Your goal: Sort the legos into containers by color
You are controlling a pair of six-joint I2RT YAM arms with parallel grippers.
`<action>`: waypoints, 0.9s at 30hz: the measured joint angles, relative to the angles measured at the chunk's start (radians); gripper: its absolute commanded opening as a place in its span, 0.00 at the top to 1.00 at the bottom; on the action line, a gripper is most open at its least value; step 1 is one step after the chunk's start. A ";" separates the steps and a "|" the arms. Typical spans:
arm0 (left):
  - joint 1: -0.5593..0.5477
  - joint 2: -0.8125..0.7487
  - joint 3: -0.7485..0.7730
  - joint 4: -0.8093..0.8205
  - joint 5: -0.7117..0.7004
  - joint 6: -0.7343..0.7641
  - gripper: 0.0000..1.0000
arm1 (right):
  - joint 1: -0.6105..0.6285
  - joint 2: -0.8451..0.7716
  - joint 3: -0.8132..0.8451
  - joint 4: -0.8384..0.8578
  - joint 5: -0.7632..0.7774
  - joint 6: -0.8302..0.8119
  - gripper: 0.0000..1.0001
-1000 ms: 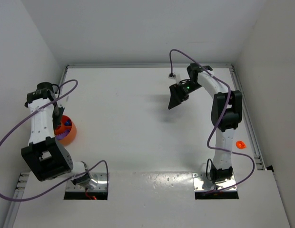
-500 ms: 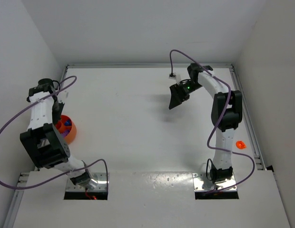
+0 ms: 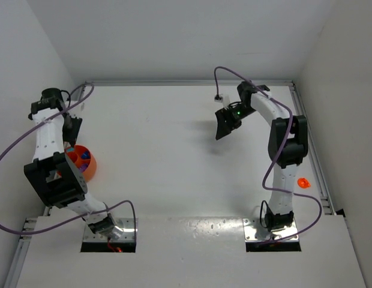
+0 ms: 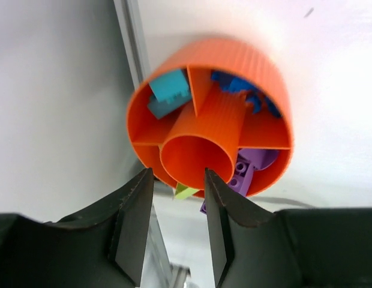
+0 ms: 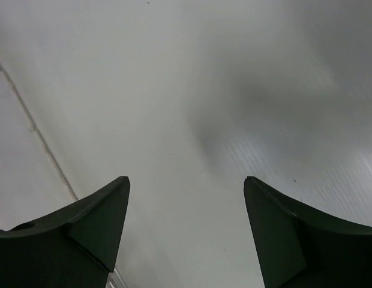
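The orange bowl (image 3: 90, 168) with inner compartments stands at the table's left edge. In the left wrist view the bowl (image 4: 240, 57) holds a teal brick (image 4: 170, 87), blue bricks (image 4: 240, 84), purple bricks (image 4: 249, 168) and a lime green brick (image 4: 187, 192), each in its own compartment. My left gripper (image 3: 72, 129) is open and empty, just behind and above the bowl; its gripper (image 4: 177, 175) frames the bowl's near rim. My right gripper (image 3: 225, 123) is open and empty above bare table right of centre, as its wrist view (image 5: 186, 180) shows. A small orange brick (image 3: 303, 182) lies right of the right arm.
A metal rail (image 3: 309, 144) borders the table on the right, and another runs along the left beside the bowl (image 4: 131, 42). White walls close in on three sides. Purple cables loop off both arms.
My left gripper has moved away from the bowl toward the back along the left wall. The right gripper has shifted very slightly.
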 measured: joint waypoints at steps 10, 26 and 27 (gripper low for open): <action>-0.227 -0.082 0.261 0.100 0.300 -0.054 0.00 | -0.055 -0.257 -0.178 0.121 0.322 0.035 0.23; -0.528 0.216 0.371 0.262 0.698 -0.133 0.06 | -0.187 -0.689 -0.584 0.129 0.834 -0.022 0.38; -0.537 0.238 0.386 0.259 0.701 -0.127 0.07 | -0.190 -0.688 -0.582 0.116 0.841 -0.023 0.43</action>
